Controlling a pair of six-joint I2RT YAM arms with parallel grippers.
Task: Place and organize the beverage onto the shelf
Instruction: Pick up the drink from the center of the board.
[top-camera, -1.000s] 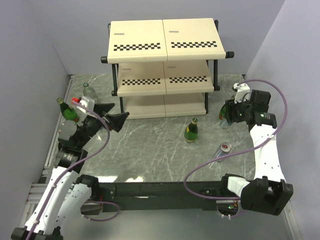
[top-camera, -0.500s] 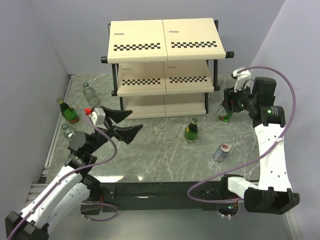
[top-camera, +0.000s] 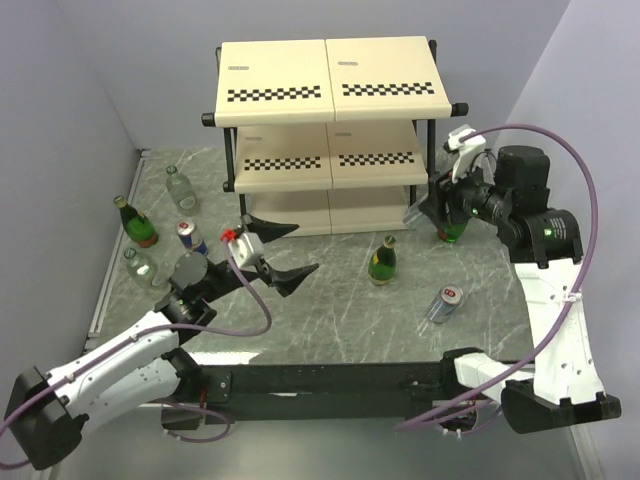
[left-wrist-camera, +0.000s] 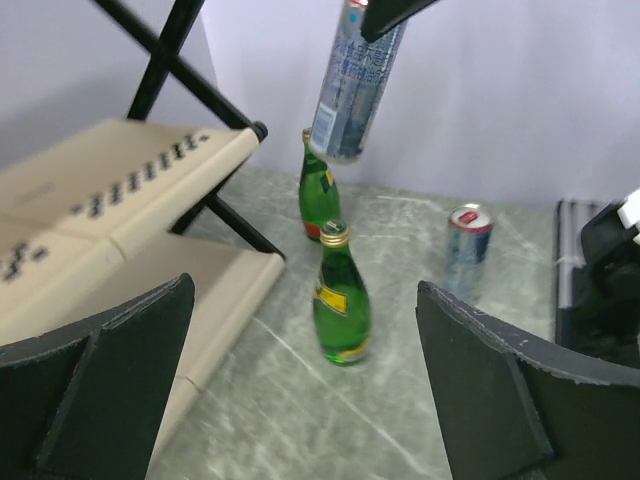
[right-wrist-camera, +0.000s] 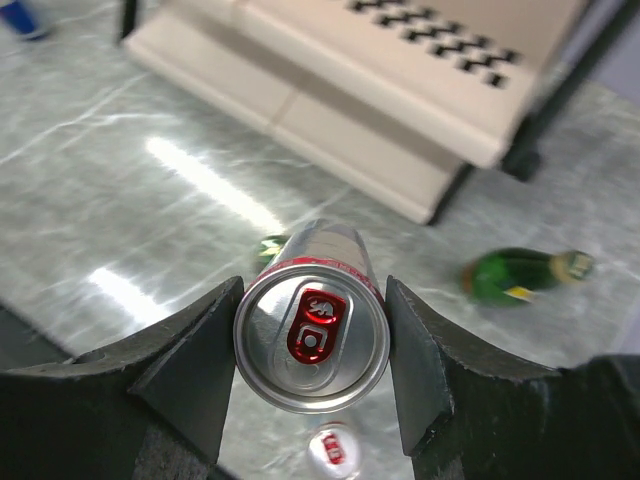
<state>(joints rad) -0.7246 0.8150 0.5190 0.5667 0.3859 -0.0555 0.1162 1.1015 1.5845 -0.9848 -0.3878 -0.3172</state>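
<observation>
Top external view, for the count. Shows the shelf (top-camera: 330, 70) against the far edge of the bench (top-camera: 320, 320), with no drink seen on any of its cream boards; cannot see the back of the lower tiers. Finds the right claw (top-camera: 432, 208) clenched around a slim silver can (top-camera: 413, 213), lifted clear of the bench just beside the shelf's right end, at about the middle tier. Confirms that grip from the right wrist: red-tabbed lid square between the two fingers (right-wrist-camera: 190, 350), shelf corner beyond. Has the left claw (top-camera: 300, 248) released, jaws wide and holding nothing, above the bench in front of the shelf's left half.

Counts the rest on the bench: a middle green bottle (top-camera: 382, 262) standing in front of the shelf, a right green bottle (top-camera: 455, 233) under the right arm near the right edge, a red-topped can (top-camera: 447, 300) toward the near right. Along the left edge, adds a left green bottle (top-camera: 135, 222), a far clear bottle (top-camera: 178, 187), a near clear bottle (top-camera: 140, 265) and a blue can (top-camera: 190, 237).

Judged from that: barely begun. First item in the air, none shelved, seven more to fetch. Calls next for passing the can to the open left claw, then lining up the others.
</observation>
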